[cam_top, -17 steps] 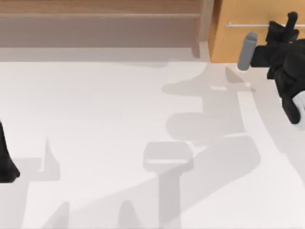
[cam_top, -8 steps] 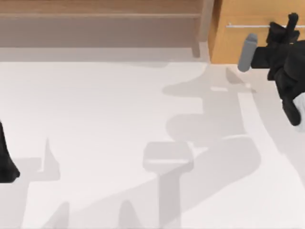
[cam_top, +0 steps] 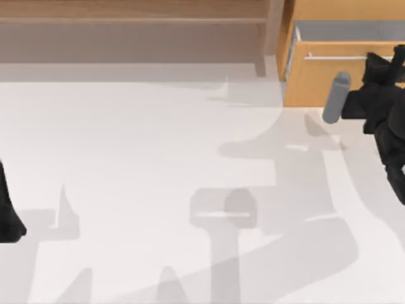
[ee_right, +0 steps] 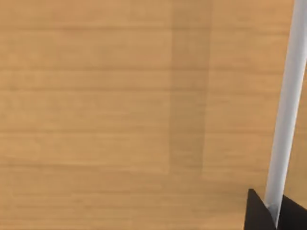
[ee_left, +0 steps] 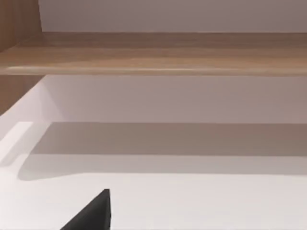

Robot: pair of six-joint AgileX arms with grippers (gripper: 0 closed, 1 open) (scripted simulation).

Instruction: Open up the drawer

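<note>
This is a rendered simulation workspace, a bare test bench and no lived-in room. The white table (cam_top: 145, 158) spreads flat and spotless, marked by soft grey shadows alone. Along its far edge stands a dull brown wooden shelf unit (cam_top: 133, 25), its boards plain and unloaded. Just right of the shelf unit sits the orange-tan drawer (cam_top: 316, 79), pulled out from its cabinet, a pale grey interior visible behind the front and a thin silver bar handle (cam_top: 332, 57) across it. The wood grain looks smooth and uniform, the surfaces without wear. Black robot arm parts frame the table's left and right edges.
</note>
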